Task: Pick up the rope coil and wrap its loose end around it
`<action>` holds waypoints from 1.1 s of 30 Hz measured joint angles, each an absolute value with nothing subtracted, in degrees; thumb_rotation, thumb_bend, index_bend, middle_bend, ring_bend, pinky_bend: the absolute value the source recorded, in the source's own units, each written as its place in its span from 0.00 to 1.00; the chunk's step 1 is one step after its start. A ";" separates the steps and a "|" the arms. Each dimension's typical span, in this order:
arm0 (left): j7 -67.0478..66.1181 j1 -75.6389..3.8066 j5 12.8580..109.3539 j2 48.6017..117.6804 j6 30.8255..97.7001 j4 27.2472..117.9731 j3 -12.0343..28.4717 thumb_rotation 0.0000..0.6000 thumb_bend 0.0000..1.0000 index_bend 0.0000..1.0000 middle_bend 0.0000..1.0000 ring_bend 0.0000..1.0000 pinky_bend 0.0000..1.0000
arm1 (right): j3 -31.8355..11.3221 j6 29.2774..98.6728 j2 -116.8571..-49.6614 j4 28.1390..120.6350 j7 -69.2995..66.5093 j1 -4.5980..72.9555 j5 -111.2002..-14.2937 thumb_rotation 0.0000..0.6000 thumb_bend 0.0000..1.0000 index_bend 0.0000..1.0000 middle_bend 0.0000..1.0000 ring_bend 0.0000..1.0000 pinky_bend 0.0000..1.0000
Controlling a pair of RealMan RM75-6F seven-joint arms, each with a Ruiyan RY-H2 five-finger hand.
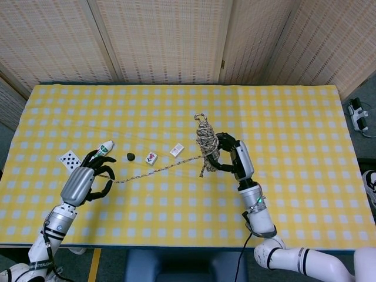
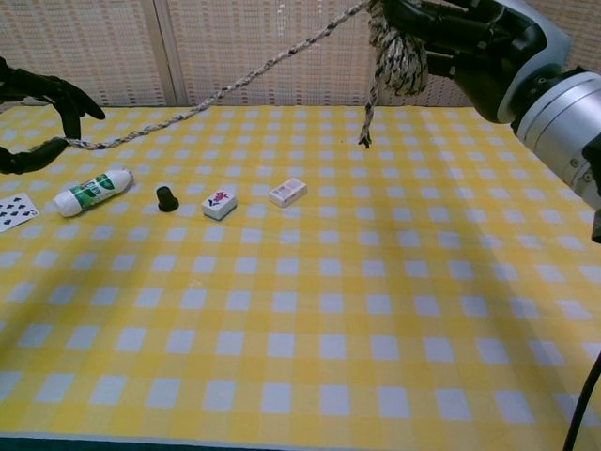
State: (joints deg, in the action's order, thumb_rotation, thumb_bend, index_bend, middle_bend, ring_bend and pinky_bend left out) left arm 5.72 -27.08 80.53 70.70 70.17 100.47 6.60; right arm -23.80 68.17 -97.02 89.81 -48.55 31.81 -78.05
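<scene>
RISK: your taut loose end (image 2: 225, 91) could slip from the left hand (image 1: 88, 176) if you pull harder, dropping onto the bottle (image 2: 92, 192) | COIL: rope coil (image 1: 207, 144) lifted above the table (image 1: 294, 147), clasped in right hand (image 1: 232, 155) fingers | LEFT: fingers pinching the rope's end

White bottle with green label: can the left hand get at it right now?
Probably not as is. The white bottle with green label lies right beside the left hand with nothing between them, but that hand is holding the braided rope's loose end and would have to let go first.
</scene>
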 measured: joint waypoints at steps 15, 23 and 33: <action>3.08 -29.88 72.51 72.25 64.77 96.25 10.15 1.00 0.59 0.64 0.29 0.21 0.00 | -19.55 70.79 -91.31 93.95 -54.34 29.59 -83.77 1.00 0.82 0.78 0.63 0.68 0.60; 3.07 -31.81 74.10 71.57 63.03 95.87 11.12 1.00 0.59 0.64 0.29 0.21 0.00 | -16.13 68.34 -87.63 94.40 -50.21 31.24 -88.23 1.00 0.82 0.78 0.63 0.68 0.60; 1.29 -35.46 78.95 71.36 62.92 95.42 12.70 1.00 0.59 0.64 0.29 0.19 0.00 | -12.72 57.88 -82.45 100.48 -43.63 36.09 -88.40 1.00 0.82 0.78 0.63 0.69 0.60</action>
State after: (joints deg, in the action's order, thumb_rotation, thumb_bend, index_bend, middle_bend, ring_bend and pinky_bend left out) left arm 1.29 -35.46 78.95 71.36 62.92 95.42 12.70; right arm -12.72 57.88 -82.45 100.48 -43.63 36.09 -88.40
